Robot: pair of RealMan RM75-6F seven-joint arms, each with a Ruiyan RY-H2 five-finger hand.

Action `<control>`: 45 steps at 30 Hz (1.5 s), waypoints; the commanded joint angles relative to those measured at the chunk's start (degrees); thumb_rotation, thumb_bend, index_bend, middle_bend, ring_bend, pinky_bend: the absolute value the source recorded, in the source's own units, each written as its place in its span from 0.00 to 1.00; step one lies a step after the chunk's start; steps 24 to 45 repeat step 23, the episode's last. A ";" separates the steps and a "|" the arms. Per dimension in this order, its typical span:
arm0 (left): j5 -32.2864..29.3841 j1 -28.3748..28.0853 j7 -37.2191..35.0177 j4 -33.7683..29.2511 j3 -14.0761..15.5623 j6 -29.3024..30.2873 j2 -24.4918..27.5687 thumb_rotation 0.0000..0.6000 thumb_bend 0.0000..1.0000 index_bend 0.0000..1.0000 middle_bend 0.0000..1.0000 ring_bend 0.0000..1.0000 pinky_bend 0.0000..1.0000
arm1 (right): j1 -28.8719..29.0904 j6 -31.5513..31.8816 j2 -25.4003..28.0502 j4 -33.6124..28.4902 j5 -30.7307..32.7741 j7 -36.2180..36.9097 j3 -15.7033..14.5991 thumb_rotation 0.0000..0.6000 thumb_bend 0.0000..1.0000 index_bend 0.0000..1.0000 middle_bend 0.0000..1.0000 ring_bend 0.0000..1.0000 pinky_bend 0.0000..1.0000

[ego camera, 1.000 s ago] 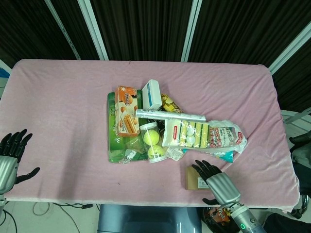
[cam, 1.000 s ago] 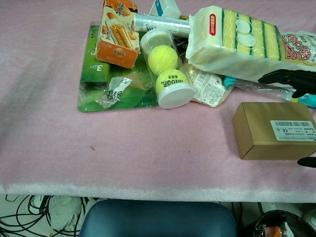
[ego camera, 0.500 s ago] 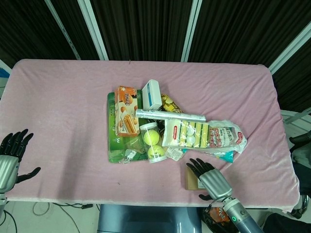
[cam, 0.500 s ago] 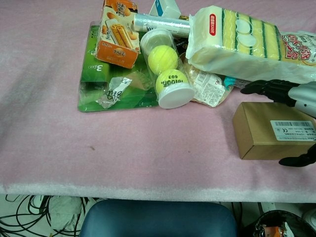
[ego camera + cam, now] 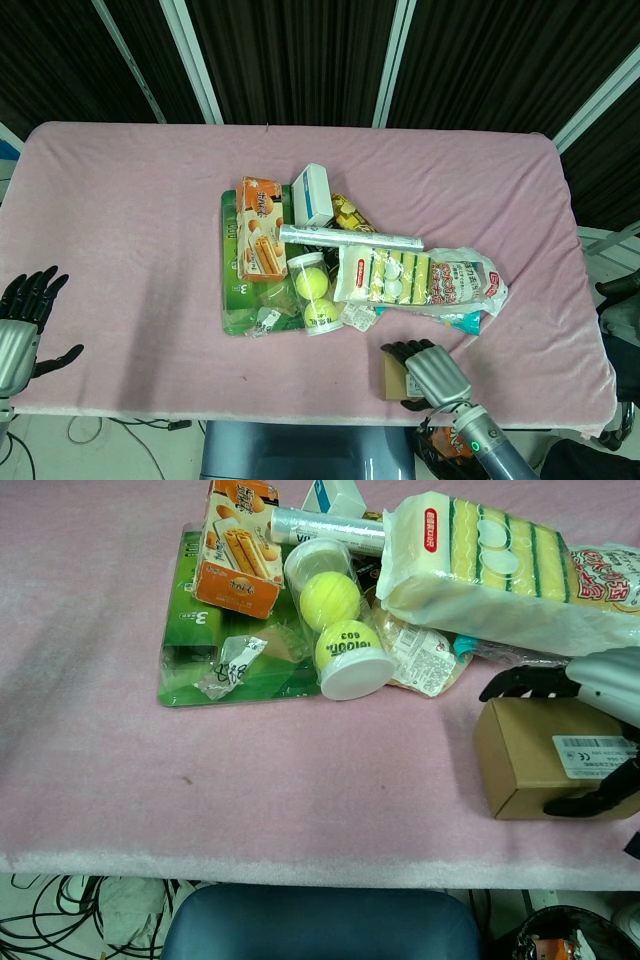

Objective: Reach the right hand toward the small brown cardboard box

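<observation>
One matte cardboard box [image 5: 545,757] (rectangular, brown), metallic right hand [image 5: 590,725] straddling it

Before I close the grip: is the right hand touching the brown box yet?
Touching. In the chest view the right hand straddles the brown box, thumb pressed on its front face.

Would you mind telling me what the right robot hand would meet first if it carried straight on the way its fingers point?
Probably the cardboard box; the right robot hand already straddles it, though depth is unclear.
</observation>
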 commanded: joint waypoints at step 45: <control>0.94 0.22 1.93 -0.47 0.43 0.53 -0.20 1.00 0.00 0.00 0.00 0.00 0.00 | -2.71 15.01 14.21 -10.82 -8.84 19.80 1.60 1.00 0.40 0.69 0.60 0.55 0.60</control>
